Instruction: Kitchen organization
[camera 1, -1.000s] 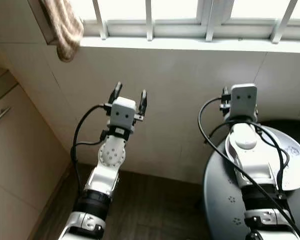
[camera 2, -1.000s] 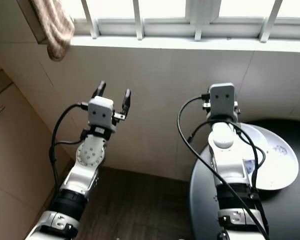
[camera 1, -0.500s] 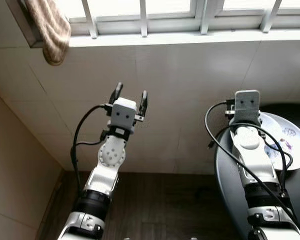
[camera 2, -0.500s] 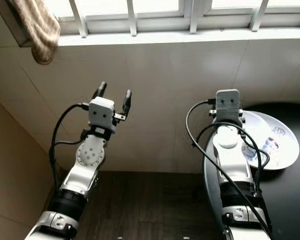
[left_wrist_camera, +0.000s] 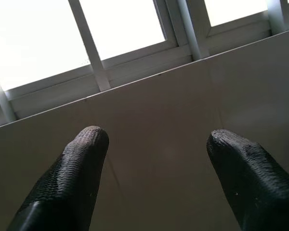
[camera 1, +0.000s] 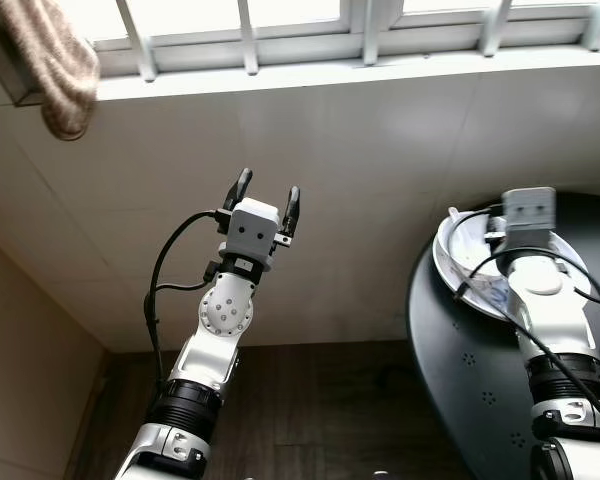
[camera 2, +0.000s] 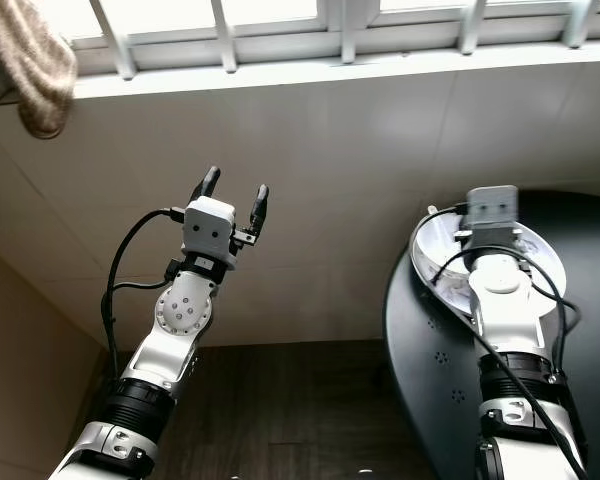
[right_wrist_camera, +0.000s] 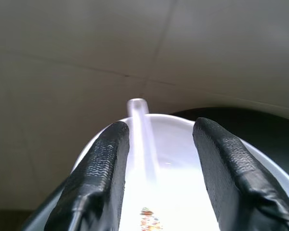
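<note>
- The step in hand looks like the reach for the dish: the right gripper (right_wrist_camera: 156, 159) hangs over the white round ceramic bowl (camera 2: 432, 262), which stands on the round black table (camera 2: 430, 360) at the right of the scene, near the tiled wall.
- In the right wrist view its two black fingers (right_wrist_camera: 98, 173) are spread apart, one on each side of the pale, slim handle of a white spoon (right_wrist_camera: 140, 130) that leans on the far rim of the bowl. They hold nothing, and I cannot tell if they touch the bowl.
- The left gripper (camera 1: 266, 193) is raised in the air at the left, well apart from the table. Its fingers (left_wrist_camera: 72, 178) are wide open and empty, and they point at the beige tiled wall (camera 1: 380, 170) and the white barred window (left_wrist_camera: 120, 38) above it.
- I judge that the next move calls for the right gripper to go lower and close on the spoon handle or on the rim of the bowl. The glazed surface may be slippery, so the grip must be centred.
- Hidden or unclear: the right arm covers most of the bowl in the head views. A small coloured mark inside the bowl (right_wrist_camera: 149, 221) may be a painted pattern or some food; I cannot tell.
- A beige cloth (camera 1: 50, 70) hangs at the far left of the window, cut off by the edge of the picture.
- The dark wooden floor (camera 1: 310, 410) lies below.
</note>
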### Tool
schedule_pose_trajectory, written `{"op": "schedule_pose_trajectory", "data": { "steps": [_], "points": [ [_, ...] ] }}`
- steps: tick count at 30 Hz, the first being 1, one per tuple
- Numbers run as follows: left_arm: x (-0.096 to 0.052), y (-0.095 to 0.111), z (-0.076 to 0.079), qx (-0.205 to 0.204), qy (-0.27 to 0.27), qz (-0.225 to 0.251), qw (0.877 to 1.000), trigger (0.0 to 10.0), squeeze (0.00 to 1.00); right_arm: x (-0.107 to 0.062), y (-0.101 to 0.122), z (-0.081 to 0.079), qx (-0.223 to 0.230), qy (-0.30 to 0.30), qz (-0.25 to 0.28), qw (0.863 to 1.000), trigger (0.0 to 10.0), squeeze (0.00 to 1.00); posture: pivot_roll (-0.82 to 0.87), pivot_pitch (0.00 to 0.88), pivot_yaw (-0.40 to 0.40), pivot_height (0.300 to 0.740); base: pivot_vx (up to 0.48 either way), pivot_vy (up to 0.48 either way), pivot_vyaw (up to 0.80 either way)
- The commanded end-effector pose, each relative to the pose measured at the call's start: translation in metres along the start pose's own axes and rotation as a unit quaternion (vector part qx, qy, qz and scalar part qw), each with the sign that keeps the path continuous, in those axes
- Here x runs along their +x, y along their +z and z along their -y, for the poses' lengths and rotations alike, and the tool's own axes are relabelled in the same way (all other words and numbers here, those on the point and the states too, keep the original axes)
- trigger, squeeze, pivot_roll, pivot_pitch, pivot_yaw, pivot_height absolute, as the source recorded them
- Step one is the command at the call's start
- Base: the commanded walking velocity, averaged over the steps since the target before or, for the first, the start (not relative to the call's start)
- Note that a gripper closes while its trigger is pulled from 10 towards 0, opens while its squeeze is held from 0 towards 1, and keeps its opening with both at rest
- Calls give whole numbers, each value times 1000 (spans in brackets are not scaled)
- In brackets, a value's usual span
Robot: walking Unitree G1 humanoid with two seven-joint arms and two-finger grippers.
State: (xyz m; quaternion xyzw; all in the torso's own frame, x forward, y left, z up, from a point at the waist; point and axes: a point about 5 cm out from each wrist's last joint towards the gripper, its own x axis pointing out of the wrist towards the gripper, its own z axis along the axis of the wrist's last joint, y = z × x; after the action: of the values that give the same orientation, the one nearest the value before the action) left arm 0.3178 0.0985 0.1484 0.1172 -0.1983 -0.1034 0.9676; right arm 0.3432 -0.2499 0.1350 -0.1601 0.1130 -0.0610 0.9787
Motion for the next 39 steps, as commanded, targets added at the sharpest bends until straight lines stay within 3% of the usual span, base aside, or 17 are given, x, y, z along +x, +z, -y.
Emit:
{"op": "schedule_pose_trajectory", "data": {
  "steps": [1,4,8,11,15,18,20,23,30,35,39],
  "points": [
    [2,-1,-2,6,-1,-5,1000,10000,0,3,6,6,-4,18,10,1000,10000,0,-183,0,59,740,0,0,0],
    [2,-2,-2,6,-1,-6,1000,10000,0,5,2,15,-29,44,-4,999,10000,0,-183,0,56,740,0,0,0],
    [1,-2,-2,7,0,-7,1000,10000,0,9,1,35,-37,15,-20,999,10000,0,-181,0,48,740,0,0,0],
    [1,-3,-2,6,2,-8,1000,10000,0,9,-1,37,-47,26,-25,998,10000,0,-179,0,46,740,0,0,0],
    [0,-3,-2,6,3,-9,1000,10000,0,10,-5,36,-23,48,-33,998,10000,0,-179,0,46,740,0,0,0],
    [0,-3,-3,7,3,-9,1000,10000,0,10,-11,30,29,96,-36,994,10000,0,-176,0,50,740,0,0,0],
    [0,-3,-3,8,2,-9,1000,10000,0,9,-13,29,30,109,-39,993,10000,0,-177,0,52,740,0,0,0],
    [0,-3,-3,8,2,-10,1000,10000,0,9,-19,41,13,84,-58,995,10000,0,-178,0,53,740,0,0,0],
    [1,-4,-3,10,0,-13,1000,10000,0,8,-25,61,49,73,-78,993,10000,0,-179,0,54,740,0,0,0],
    [1,-4,-3,11,0,-14,1000,10000,0,5,-31,61,71,124,-83,986,10000,0,-177,0,56,740,0,0,0],
    [1,-4,-3,11,0,-14,1000,10000,0,5,-31,61,71,124,-83,986,10000,0,-177,0,56,740,0,0,0]
  ]
}}
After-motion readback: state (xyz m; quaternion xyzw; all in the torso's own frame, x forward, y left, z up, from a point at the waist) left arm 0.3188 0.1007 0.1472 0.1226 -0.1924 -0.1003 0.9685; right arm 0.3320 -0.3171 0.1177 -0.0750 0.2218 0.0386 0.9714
